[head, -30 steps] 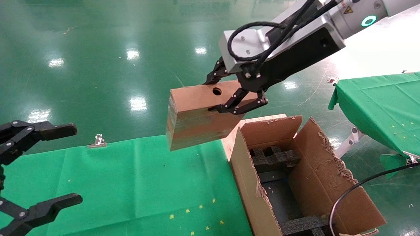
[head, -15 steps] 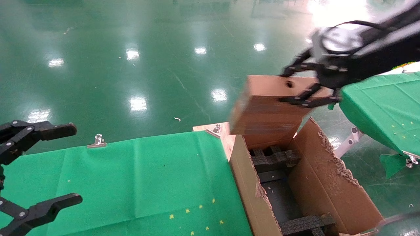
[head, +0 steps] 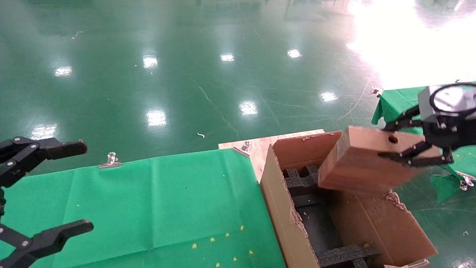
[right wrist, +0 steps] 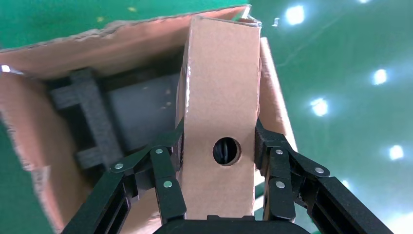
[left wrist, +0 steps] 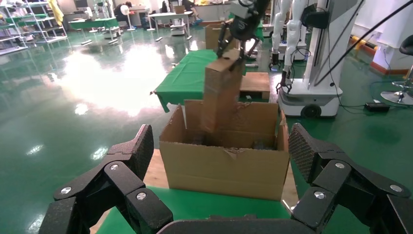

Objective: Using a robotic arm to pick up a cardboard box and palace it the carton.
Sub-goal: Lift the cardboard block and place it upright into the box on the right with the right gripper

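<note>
At the right of the head view, the cardboard box (head: pixel 362 160) is clamped by the right gripper (head: pixel 409 143) above the carton (head: pixel 286 216); at lower left, the left gripper (head: pixel 55 190) is held spread apart.

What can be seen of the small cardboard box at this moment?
The cardboard box is plain brown, closed and slim, with a round hole in its narrow top face. The right tool grips it by two opposite sides, fingers shut against it. It hangs tilted in the air, above the right side of the open carton, not touching it, over the black foam inserts.
</note>
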Controlling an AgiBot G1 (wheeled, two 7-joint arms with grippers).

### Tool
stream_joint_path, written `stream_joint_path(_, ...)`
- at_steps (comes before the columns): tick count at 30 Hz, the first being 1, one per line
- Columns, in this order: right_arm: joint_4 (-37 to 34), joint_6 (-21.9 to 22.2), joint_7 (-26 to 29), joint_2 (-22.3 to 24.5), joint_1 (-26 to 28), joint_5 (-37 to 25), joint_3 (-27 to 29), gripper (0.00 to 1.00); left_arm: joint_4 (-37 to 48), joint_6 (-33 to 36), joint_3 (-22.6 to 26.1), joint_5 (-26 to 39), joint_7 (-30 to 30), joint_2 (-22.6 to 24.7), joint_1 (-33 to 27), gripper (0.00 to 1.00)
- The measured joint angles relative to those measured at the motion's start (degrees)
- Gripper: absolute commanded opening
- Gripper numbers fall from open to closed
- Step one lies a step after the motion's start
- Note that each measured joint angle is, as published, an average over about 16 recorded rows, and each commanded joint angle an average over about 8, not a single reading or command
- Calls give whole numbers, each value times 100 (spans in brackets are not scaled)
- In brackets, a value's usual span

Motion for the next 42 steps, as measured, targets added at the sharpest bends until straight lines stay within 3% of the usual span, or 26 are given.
stream_joint_path(14,74,88,97,100,-27,160,-243,0,1,-1,0,-1,0,0,1,100)
stream_joint_path(21,258,431,814,185,-81,21,-309,0,1,0,0,-1,0,0,1,100)
stream_joint_path(28,903,879,2459,419,-79,-389,-492,0,2,0,1,-2,1,0,1,100)
stream_joint_path(42,2826,1453,7039,991,-21,-1734,-895,0,2,-1,1,-2,1,-1,1,100)
